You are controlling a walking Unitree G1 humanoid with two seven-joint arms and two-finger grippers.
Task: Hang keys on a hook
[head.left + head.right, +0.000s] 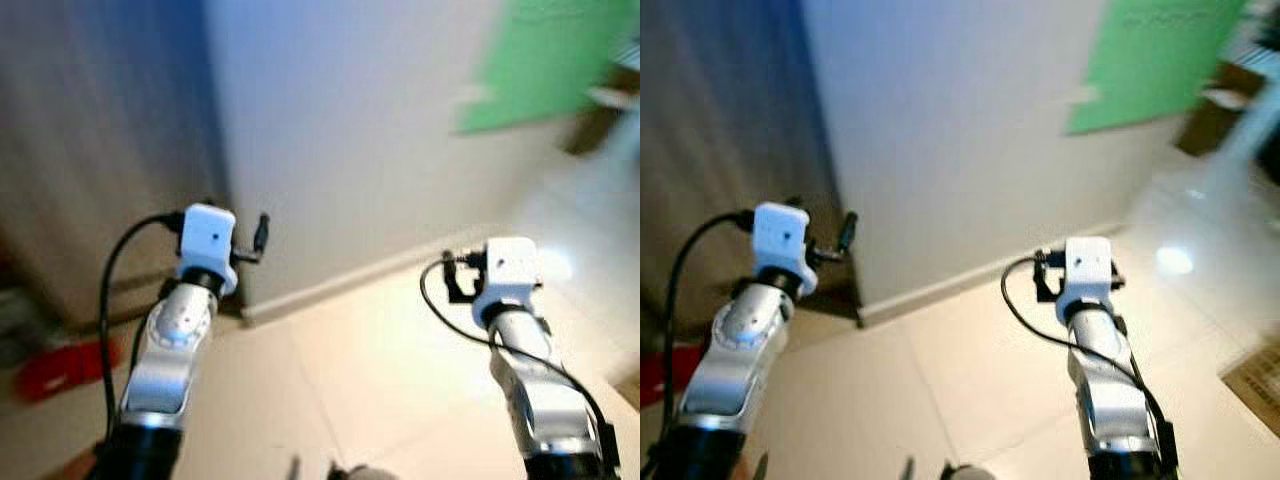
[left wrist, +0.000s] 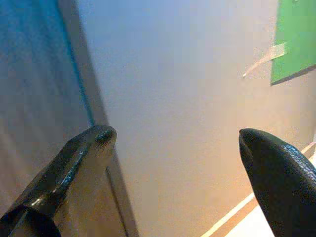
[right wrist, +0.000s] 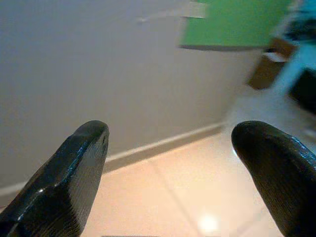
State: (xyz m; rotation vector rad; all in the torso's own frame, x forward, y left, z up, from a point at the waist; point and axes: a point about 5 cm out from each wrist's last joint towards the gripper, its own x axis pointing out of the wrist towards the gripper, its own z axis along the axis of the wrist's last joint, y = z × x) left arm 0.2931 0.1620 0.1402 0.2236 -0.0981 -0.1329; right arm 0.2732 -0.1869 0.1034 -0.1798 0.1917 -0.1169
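A: Both the left gripper (image 2: pixel 173 148) and the right gripper (image 3: pixel 170 143) have their jaws wide apart, holding nothing.

B: I can't make out keys or a hook anywhere (blurred views). Walking on, the arms risk clipping the wall (image 1: pixel 340 130) straight ahead.

You have two silver arms in view, one left arm (image 1: pixel 170 345) and one right arm (image 1: pixel 530 370). Each carries one white wrist block and one black cable, giving two blocks and two cables in total. You can count two grippers: the left gripper (image 2: pixel 173 143) and the right gripper (image 3: pixel 170 136), each with two black fingers spread apart, four fingers altogether. One green sheet (image 1: pixel 535 65) hangs on one pale wall (image 1: pixel 350 130). One red object (image 1: pixel 55 368), blurred, lies on the floor.
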